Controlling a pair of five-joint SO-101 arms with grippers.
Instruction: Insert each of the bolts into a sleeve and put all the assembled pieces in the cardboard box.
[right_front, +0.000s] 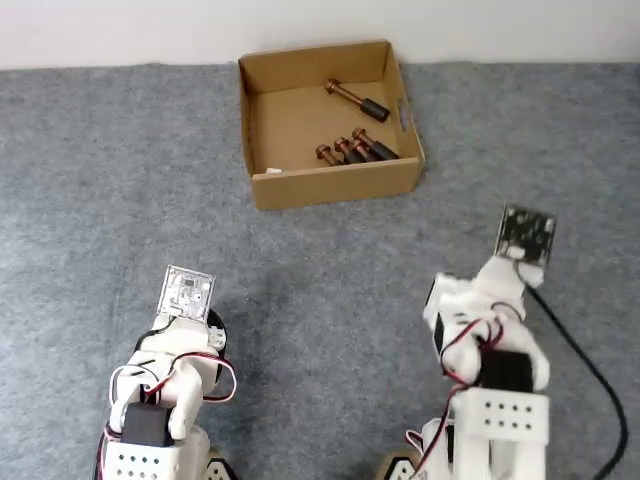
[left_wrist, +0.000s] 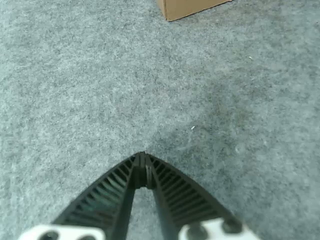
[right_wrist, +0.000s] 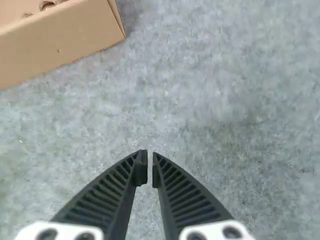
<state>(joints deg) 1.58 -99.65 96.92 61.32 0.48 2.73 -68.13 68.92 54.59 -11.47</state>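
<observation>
Inside the cardboard box (right_front: 335, 186), the high view shows 5 assembled pieces: 1 (right_front: 357, 100) toward its far wall and 4 (right_front: 357, 151) side by side close to its near wall. The left arm (right_front: 170, 380) and right arm (right_front: 490, 345) stand on grey carpet (right_front: 90, 180), well apart from the box. In the left wrist view, the left gripper (left_wrist: 141, 159) has its fingers pressed together, well short of the box. In the right wrist view, the right gripper (right_wrist: 149, 162) has its tips all but together, with a thin slit between them, near the box's wall.

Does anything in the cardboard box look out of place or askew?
Nothing looks spilled or damaged. In the cardboard box, four assembled pieces lie side by side; a fifth piece lies apart, turned at another angle.
</observation>
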